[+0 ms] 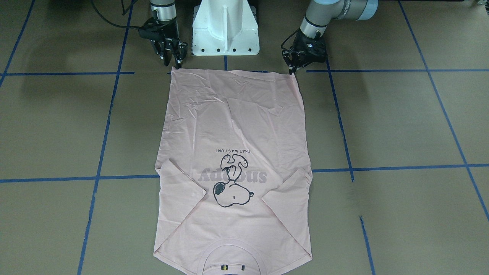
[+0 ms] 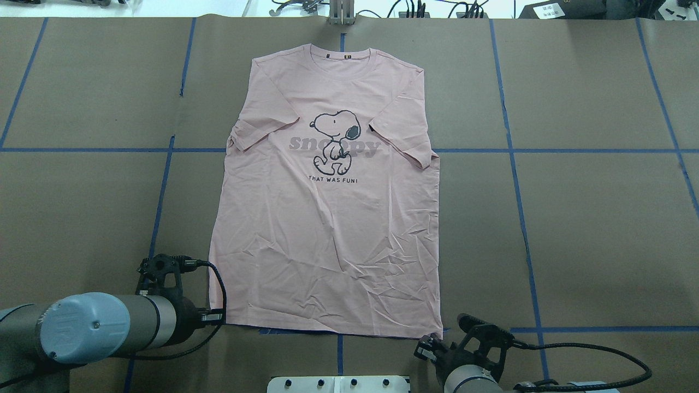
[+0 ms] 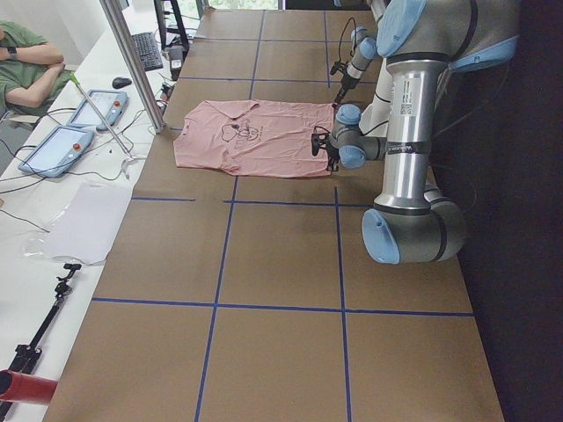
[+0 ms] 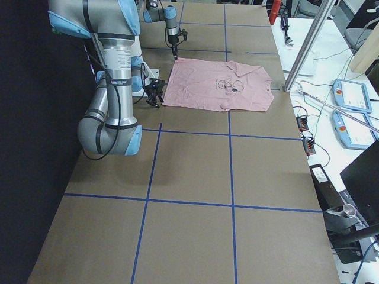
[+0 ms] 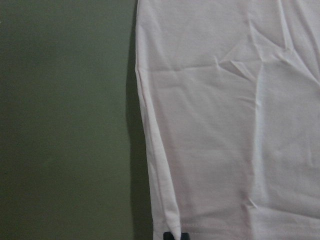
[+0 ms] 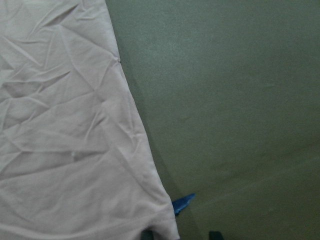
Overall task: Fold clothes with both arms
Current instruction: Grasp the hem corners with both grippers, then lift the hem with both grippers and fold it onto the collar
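Robotics lab: robot arms [image 3: 409, 132] at a paper-covered table [image 3: 264, 255] gridded with blue tape [image 3: 220, 304]; teach pendants [image 3: 54, 149] and a keyboard [image 3: 145, 50] on the white side bench [image 3: 26, 264].

The T-shirt [image 2: 327, 240] is showing grey "snoopy" and, nearer the grippers, black "THAT WAS FUN!", both lying well apart from the left gripper [image 1: 293, 68] and right gripper [image 1: 172, 61].

Both my wrists point down at the table. My left arm [image 2: 104, 327] lies low and nearly level, and my left gripper [image 1: 293, 68] has its fingers drawn close together. My right arm [image 1: 162, 11] drops steeply, and my right gripper [image 1: 174, 61] has its fingers spread apart.
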`<state>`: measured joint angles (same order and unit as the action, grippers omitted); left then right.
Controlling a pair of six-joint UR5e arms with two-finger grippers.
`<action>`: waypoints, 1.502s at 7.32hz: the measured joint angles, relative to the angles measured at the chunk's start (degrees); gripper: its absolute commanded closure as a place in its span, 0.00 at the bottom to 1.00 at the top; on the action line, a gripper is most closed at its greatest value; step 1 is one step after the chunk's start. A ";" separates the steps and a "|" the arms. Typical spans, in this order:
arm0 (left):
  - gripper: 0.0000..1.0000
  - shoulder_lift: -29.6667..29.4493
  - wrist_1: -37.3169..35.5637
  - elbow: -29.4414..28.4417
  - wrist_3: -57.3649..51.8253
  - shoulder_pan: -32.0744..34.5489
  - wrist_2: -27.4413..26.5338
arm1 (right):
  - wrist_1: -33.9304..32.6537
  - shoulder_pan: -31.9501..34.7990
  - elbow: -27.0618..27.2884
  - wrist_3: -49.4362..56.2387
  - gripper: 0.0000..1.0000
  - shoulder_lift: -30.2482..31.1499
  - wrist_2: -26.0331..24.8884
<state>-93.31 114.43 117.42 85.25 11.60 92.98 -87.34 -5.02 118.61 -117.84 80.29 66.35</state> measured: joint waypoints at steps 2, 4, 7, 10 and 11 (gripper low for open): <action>1.00 -0.03 0.00 0.00 0.00 0.00 0.01 | 0.06 0.68 -0.09 -0.57 1.00 -1.17 -0.15; 1.00 -0.30 0.00 0.00 -0.06 0.00 0.05 | 0.05 1.69 0.03 -0.46 1.00 -1.41 -0.01; 1.00 0.55 -3.37 7.55 -1.78 1.88 4.37 | -8.76 5.74 9.23 3.87 1.00 -1.46 5.49; 1.00 -5.04 -29.97 29.57 -3.30 7.98 14.15 | -40.64 10.47 27.88 7.39 1.00 -15.73 15.32; 1.00 -10.54 -38.01 32.28 -5.10 11.99 16.78 | -46.75 11.68 29.72 9.23 1.00 -20.05 16.80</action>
<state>-103.85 76.42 149.69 80.15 23.59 109.76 -134.10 6.66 148.32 -108.61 60.24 83.15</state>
